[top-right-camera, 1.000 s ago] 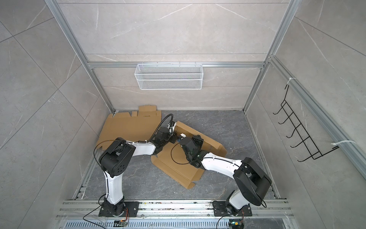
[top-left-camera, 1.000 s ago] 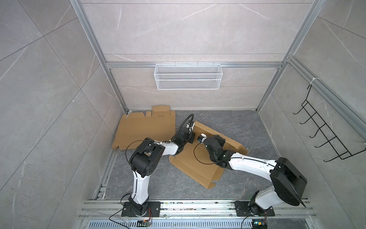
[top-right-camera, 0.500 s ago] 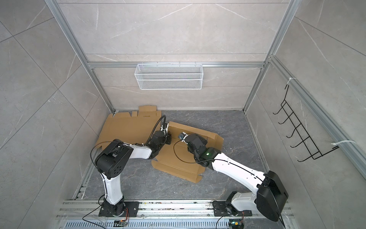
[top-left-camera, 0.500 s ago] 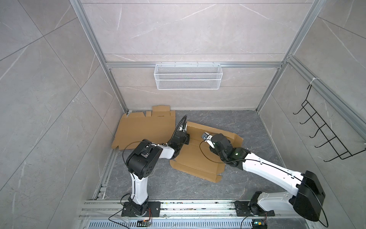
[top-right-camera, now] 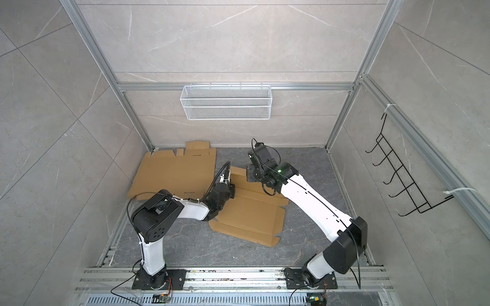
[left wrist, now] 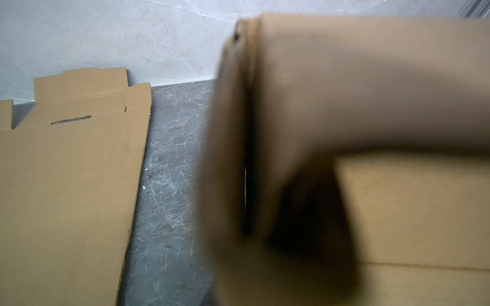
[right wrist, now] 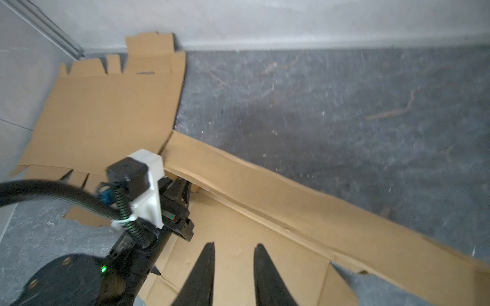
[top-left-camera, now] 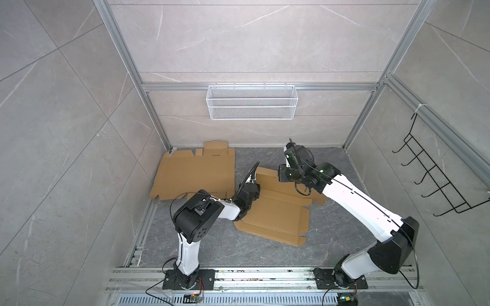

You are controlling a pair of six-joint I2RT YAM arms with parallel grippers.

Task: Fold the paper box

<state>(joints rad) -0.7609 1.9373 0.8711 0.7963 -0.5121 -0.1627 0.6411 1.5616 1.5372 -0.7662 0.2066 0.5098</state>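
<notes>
1. At the centre of the dark grey marbled work surface (top-left-camera: 265, 251), a flat brown corrugated-cardboard box blank (top-left-camera: 275, 212) lies partly worked. Its long far flap (right wrist: 265, 185) is raised off the main panel while the rest lies flat.
2. The left gripper (right wrist: 179, 189) sits at the end of that flap, on the side nearest a second brown cardboard sheet (top-left-camera: 196, 174) lying flat by the far left corner. Its jaws are together and appear to pinch the flap's corner, though card pressed close to the lens blurs the left wrist view.
3. The right gripper (right wrist: 234, 243) hovers above the main panel, its black fingers apart with nothing between them.
4. The card looks light and stiff across its panels but ready to give along the scored creases. It seems thin enough to buckle or tear under a hard pinch mid-panel, and light enough to skate on the smooth surface when pushed.
5. On that reading, the safest holds are flap edges close to a crease, with one gripper steadying the sheet while the other lifts along the fold line.
</notes>
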